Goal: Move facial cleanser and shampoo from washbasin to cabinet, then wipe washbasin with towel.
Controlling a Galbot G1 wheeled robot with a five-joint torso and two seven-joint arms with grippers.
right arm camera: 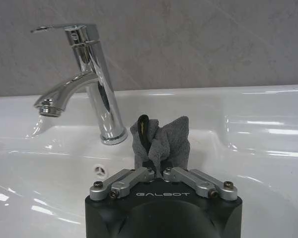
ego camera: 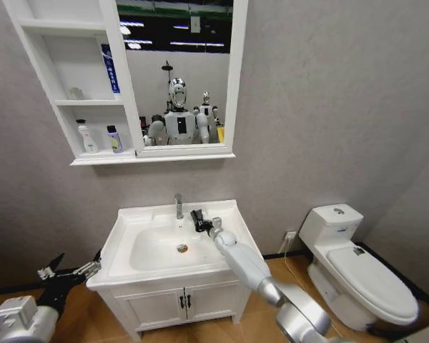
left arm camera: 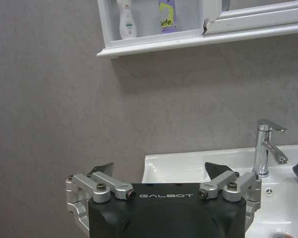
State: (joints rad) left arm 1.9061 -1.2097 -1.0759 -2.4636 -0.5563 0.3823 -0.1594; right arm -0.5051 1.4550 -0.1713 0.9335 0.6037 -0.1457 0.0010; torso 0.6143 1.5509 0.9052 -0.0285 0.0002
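The white washbasin (ego camera: 146,246) with its chrome tap (ego camera: 178,206) stands before me. My right gripper (ego camera: 198,220) moves above the basin's back rim just right of the tap (right arm camera: 92,82), shut (right arm camera: 159,169) on the bunched dark grey towel (right arm camera: 162,140). Low and left of the basin, my left gripper (ego camera: 71,271) hangs open and empty (left arm camera: 159,171). In the cabinet (ego camera: 93,158), a white bottle (ego camera: 86,137) and a purple bottle (ego camera: 114,139) stand on the lowest shelf, a blue tube (ego camera: 111,71) above. Which are the facial cleanser and shampoo I cannot tell.
The cabinet's mirror (ego camera: 182,71) reflects the robot. A white two-door vanity cupboard (ego camera: 182,304) sits under the basin. A white toilet (ego camera: 357,275) stands to the right, on the wooden floor. A grey wall is behind.
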